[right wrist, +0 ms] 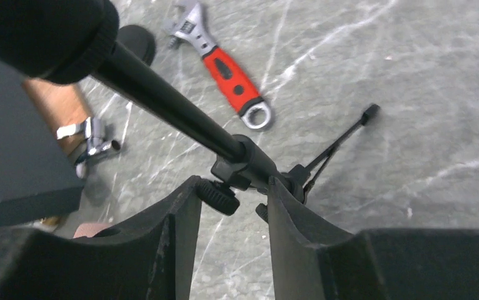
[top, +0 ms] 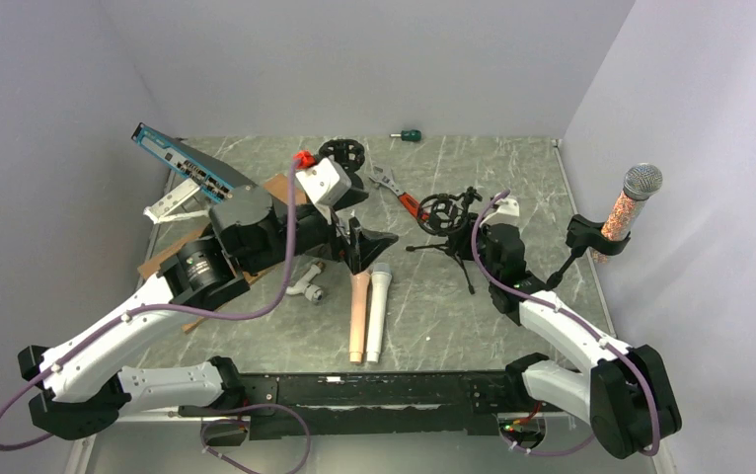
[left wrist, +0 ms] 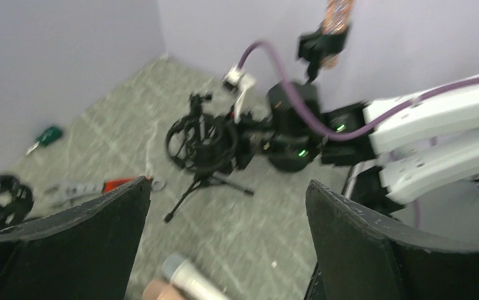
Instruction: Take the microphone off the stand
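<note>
A glittery pink microphone with a silver grille point(top: 633, 196) stands upright in the clip of a black stand point(top: 584, 235) by the right wall; it also shows in the left wrist view point(left wrist: 336, 14). My right gripper point(top: 466, 221) point(right wrist: 234, 184) is closing on the knobbed joint of a small black tripod stand point(right wrist: 249, 164) whose shock-mount ring point(top: 442, 211) holds nothing. My left gripper point(top: 359, 249) point(left wrist: 227, 187) is open and empty, well above the heads of a white microphone point(top: 378, 311) point(left wrist: 187, 278) and a peach one point(top: 357, 318) lying on the table.
A red-handled wrench point(top: 401, 193) point(right wrist: 234, 78) lies behind the tripod. A network switch point(top: 185, 163), cardboard and a white bracket point(top: 172, 204) sit at the left. A metal fitting point(top: 309, 286) lies beside the microphones; a black ring point(top: 342, 153) and a green-handled tool point(top: 410, 134) lie further back.
</note>
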